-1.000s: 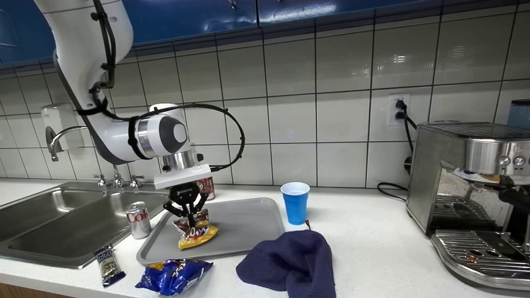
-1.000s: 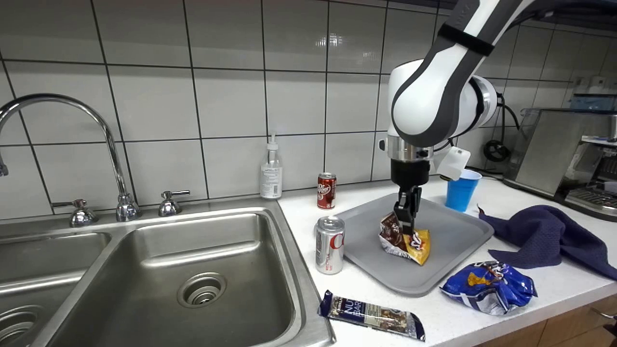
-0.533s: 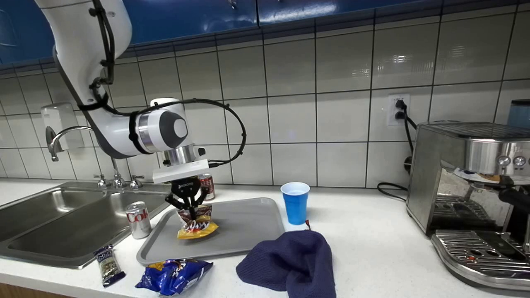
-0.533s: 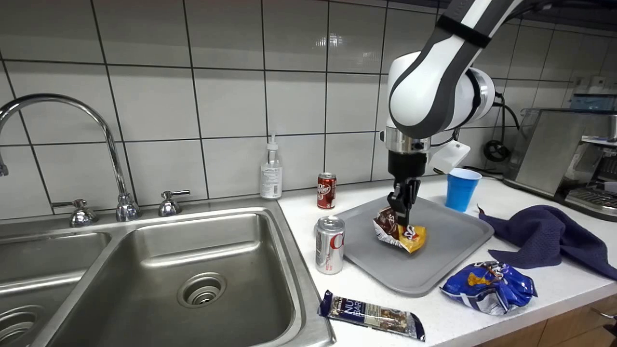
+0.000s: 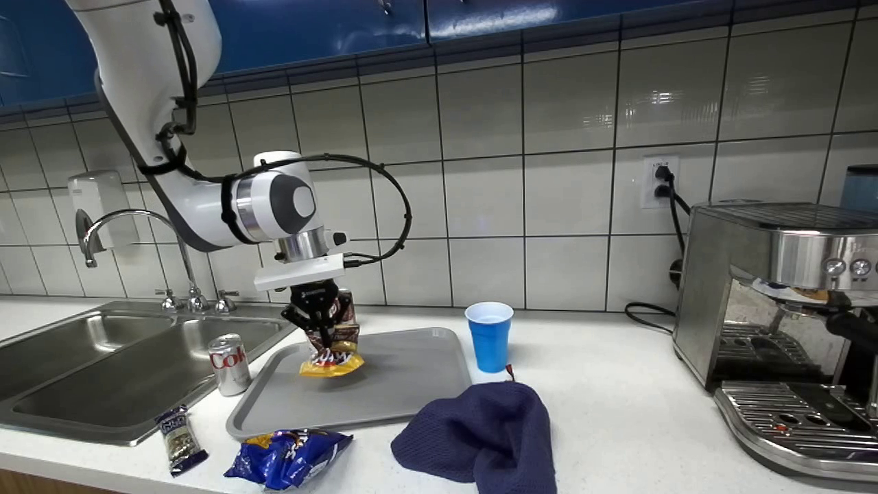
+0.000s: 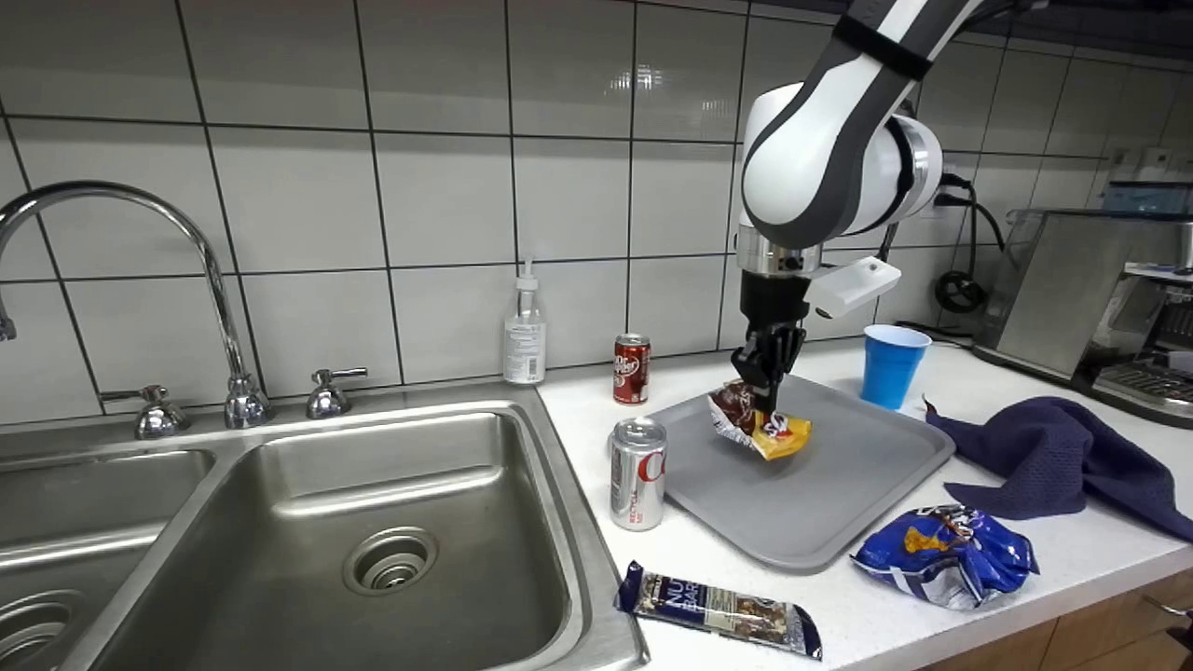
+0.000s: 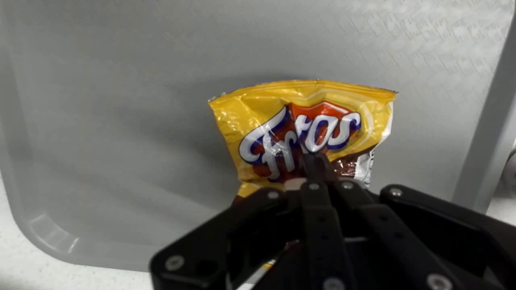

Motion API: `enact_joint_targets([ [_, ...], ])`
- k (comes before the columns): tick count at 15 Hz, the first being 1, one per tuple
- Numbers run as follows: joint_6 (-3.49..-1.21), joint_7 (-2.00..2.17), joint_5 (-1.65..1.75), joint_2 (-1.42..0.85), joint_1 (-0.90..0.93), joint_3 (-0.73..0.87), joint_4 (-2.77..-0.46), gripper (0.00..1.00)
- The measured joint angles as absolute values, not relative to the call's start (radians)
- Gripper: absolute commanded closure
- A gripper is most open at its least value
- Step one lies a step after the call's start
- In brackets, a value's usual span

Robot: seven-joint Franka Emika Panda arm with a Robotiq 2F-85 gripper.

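Tray (image 5: 411,374) below, bag (image 7: 302,131) in claw (image 6: 765,404).

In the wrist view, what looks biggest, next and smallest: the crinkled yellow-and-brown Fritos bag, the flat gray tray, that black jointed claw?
1. Gray tray, filling most of the picture
2. Black gripper (the claw); being nearest likely exaggerates it
3. Fritos bag, partly covered by the gripper
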State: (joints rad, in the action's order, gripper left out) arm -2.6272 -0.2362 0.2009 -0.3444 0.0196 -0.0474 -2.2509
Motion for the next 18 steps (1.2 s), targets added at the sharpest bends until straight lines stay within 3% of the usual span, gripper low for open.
enact_joint_targets([
  [18,-2.626,-0.021,0.201,-0.502,0.053,0.004,-1.975,1.00],
])
